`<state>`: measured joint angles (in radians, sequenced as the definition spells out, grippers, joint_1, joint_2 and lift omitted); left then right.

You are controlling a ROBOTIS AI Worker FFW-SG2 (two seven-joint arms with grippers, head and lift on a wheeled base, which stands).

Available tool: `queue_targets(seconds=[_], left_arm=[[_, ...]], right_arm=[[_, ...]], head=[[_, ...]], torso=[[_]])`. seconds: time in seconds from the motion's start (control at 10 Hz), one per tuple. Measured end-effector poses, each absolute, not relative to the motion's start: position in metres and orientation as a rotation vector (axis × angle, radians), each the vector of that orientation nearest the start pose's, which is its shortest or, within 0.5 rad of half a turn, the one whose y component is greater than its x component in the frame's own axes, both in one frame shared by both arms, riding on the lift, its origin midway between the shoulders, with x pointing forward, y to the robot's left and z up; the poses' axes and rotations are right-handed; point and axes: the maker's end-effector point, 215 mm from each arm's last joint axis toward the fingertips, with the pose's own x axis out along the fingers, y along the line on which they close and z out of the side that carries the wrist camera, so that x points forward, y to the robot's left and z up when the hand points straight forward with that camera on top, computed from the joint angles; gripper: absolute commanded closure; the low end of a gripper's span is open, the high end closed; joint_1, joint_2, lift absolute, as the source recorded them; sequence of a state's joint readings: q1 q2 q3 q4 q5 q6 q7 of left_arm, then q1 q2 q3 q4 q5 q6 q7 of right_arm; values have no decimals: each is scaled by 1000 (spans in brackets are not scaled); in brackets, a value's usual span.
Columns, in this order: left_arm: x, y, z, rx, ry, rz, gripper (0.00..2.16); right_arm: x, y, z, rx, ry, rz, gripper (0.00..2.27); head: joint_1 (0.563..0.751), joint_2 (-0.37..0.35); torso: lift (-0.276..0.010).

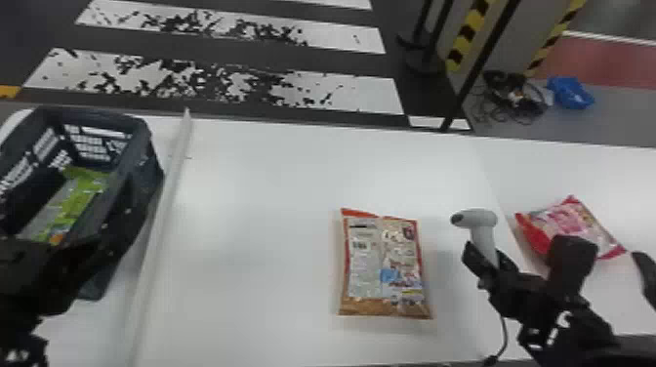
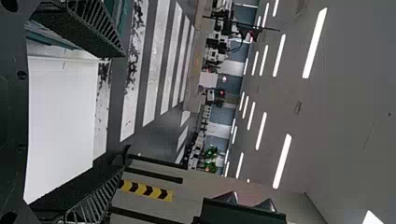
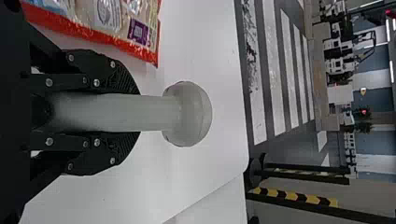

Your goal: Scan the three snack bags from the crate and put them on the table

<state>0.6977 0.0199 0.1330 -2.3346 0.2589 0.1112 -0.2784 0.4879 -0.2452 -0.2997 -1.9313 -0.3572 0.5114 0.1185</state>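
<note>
Scanner [image 3: 187, 114] is clamped in right claw [image 3: 136, 113]; left claw [image 2: 122, 113] is wide. Orange-edged bag [image 1: 363, 268] and pink bag [image 1: 566, 224] lie on the bench [image 1: 268, 219]; green bag [image 1: 80, 197] lies inside the crate [image 1: 150, 163]. Misaligned descent could jam the left claw against the crate wall.

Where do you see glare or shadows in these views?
Head view: pale glare on the white table, soft shadow right of the orange-edged snack bag; left wrist view: bright ceiling lights; right wrist view: the scanner's handle darkens toward its base.
</note>
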Motion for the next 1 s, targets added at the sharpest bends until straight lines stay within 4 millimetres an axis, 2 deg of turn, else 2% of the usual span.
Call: queue_targets(seconds=[0.2, 0.3, 0.4, 0.5, 0.6, 0.7, 0.8, 1.0], left_arm=[[391, 219, -295, -167, 35, -211, 12], [391, 220, -304, -172, 48, -205, 12], [390, 220, -312, -173, 56, -203, 12], [390, 220, -316, -173, 59, -204, 12], [389, 219, -317, -172, 54, -205, 12], [389, 218, -315, -172, 46, -208, 12], [389, 216, -314, -173, 42, -211, 12], [390, 210, -310, -168, 35, -221, 12]], right_arm=[[400, -420, -507, 92, 565, -94, 2243], [398, -427, -512, 96, 552, -97, 2243], [395, -433, -516, 102, 551, -101, 2182], [392, -438, -521, 105, 553, -108, 1983], [390, -442, -523, 107, 551, -109, 1312], [390, -443, -523, 106, 544, -103, 498], [390, -444, -522, 102, 540, -100, 336], [391, -448, -518, 92, 534, -102, 221]], head=[[695, -274], [695, -287], [695, -298], [695, -308], [695, -315], [695, -317], [695, -321], [695, -335]], torso=[[-94], [-94], [-94], [-94], [-94], [-94], [-94], [-94]])
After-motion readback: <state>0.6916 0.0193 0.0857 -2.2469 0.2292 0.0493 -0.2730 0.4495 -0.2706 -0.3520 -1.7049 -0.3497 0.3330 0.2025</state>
